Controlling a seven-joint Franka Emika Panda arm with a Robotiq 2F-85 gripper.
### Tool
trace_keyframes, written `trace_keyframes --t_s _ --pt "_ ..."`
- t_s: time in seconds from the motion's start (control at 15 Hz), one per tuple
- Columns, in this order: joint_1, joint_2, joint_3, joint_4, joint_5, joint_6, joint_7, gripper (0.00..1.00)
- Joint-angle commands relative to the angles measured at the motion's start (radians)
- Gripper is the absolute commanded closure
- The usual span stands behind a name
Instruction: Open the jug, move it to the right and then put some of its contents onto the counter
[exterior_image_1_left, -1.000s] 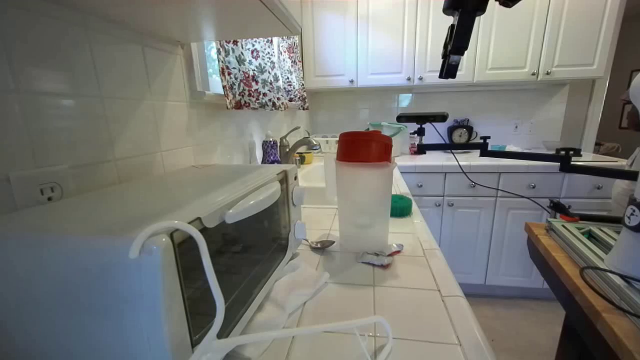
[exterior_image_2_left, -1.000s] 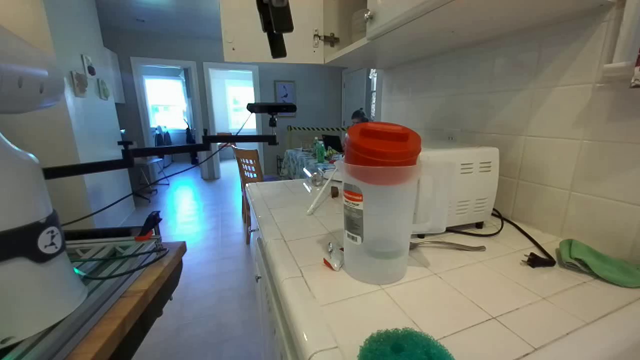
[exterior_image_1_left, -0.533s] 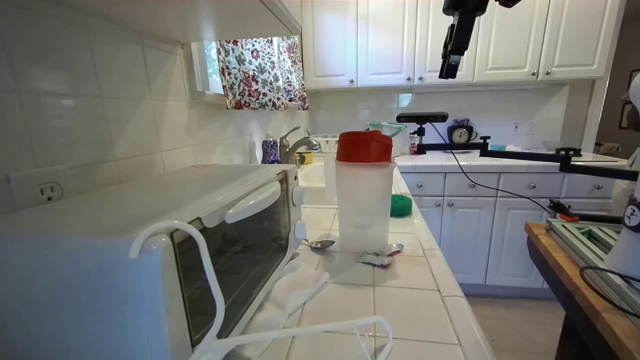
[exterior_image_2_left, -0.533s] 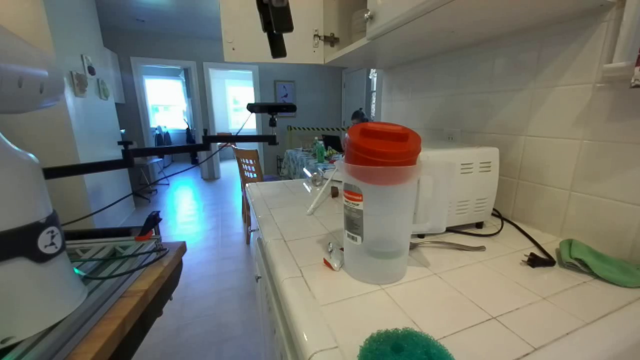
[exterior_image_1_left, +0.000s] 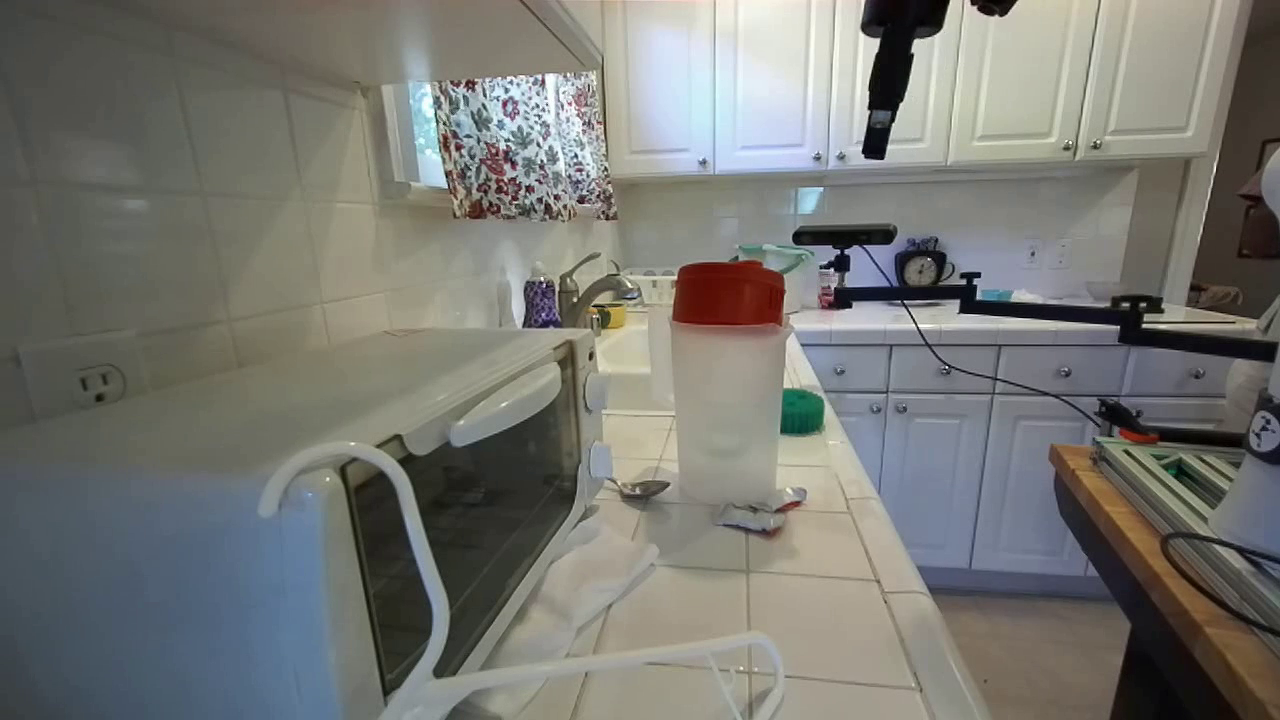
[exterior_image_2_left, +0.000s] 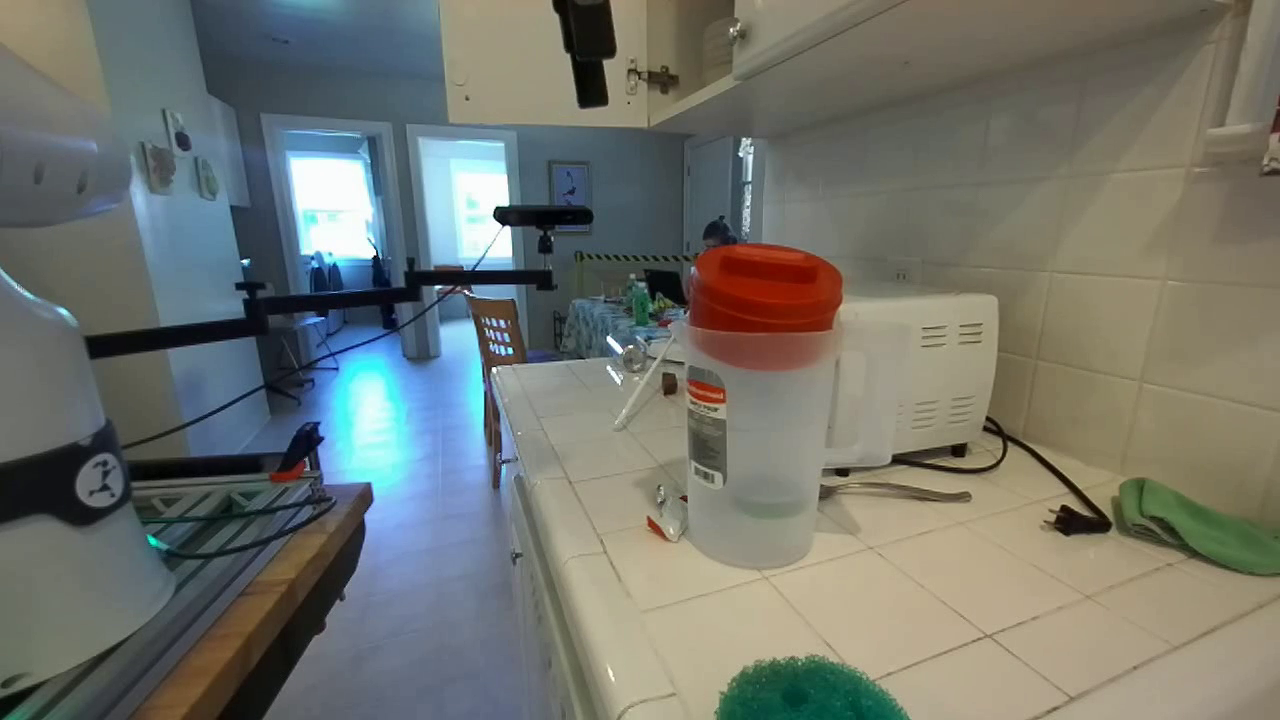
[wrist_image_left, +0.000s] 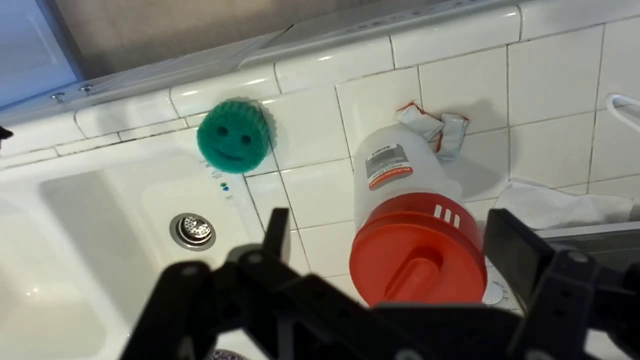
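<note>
The jug (exterior_image_2_left: 755, 470), whitish and translucent with a label on its side, stands upright on the white tiled counter (exterior_image_2_left: 950, 590). Its red lid (exterior_image_2_left: 768, 290) is seated in the mouth. Both exterior views show my gripper (exterior_image_1_left: 876, 140) pointing down, well above the jug and apart from it. From the wrist view, the gripper (wrist_image_left: 389, 220) is wide open, and the lid's ridged top appears between its spread fingers without contact. A little content seems to lie low inside the jug, but its kind is unclear.
The white toaster oven (exterior_image_1_left: 470, 500) stands beside the jug. Near its base lie a spoon (exterior_image_1_left: 640, 488) and crumpled wrappers (exterior_image_1_left: 755, 517). A green scrubber (wrist_image_left: 233, 136) sits by the sink (wrist_image_left: 100, 225). A camera on a black arm (exterior_image_2_left: 543, 216) juts out near the counter.
Over the last half second my gripper has shifted a little sideways toward the jug's side and turned slightly, staying high. The jug and its lid have not moved.
</note>
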Motion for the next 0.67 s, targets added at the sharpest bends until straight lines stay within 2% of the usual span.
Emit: trace_keyframes --t_s 0.0,0.4,0.53,0.6 --pt "0.007 0.170 -0.036 0.148 0.061 -0.061 -0.018 0.00" --pt "0.020 0.407 -0.038 0.335 0.152 -0.105 -0.043 0.00" --pt "0.017 0.459 -0.014 0.369 0.134 -0.116 0.025 0.00" --pt "0.015 0.411 -0.017 0.312 0.126 -0.066 -0.005 0.00"
